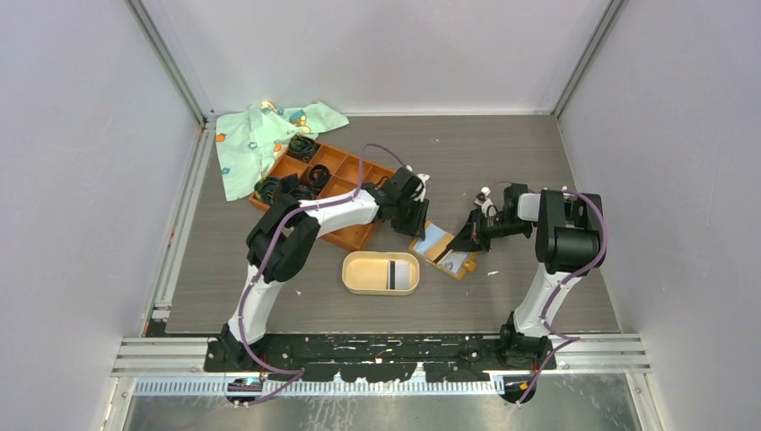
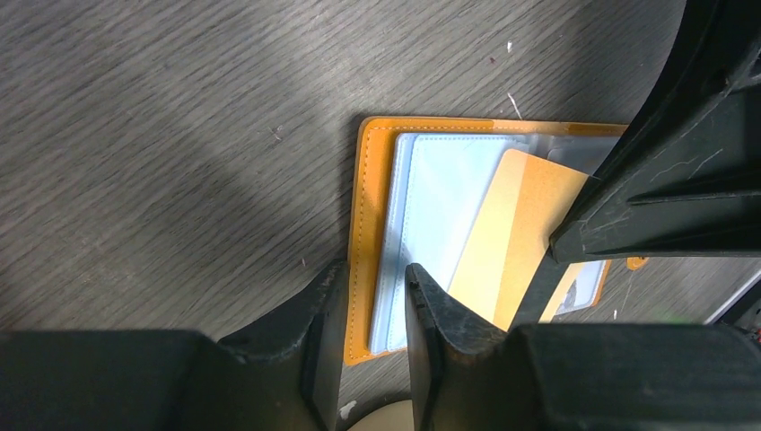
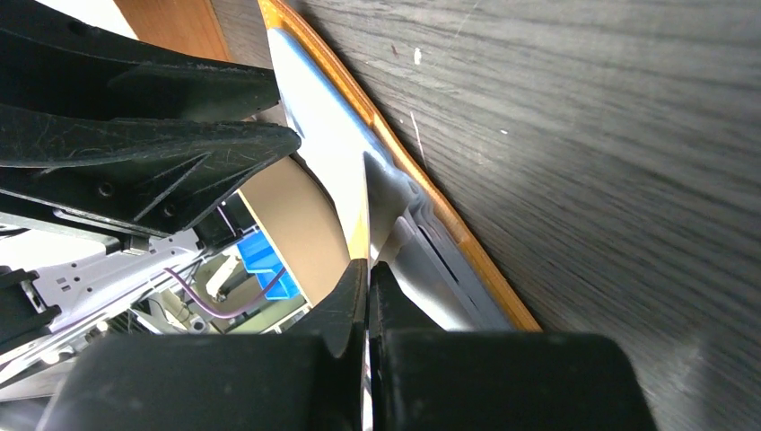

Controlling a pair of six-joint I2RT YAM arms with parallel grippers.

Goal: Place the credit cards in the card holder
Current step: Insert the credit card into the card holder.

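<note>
Left pincer fingers stood apart, straddling one orange border of the open orange wallet, which lay flat on the desk. Right pincer was pressed together on a gold credit card that stuck slantwise partway out of the wallet's pale blue sleeve. Just beside the wallet, toward the arm bases, sat a cream tray, one pale card with a black stripe lying on its pale floor.

I work in a lab test cell: plain white panel walls box me in, bare aluminium frame rails edge the grey wood-grain table, and a black perforated mounting plate runs along its near edge.
</note>
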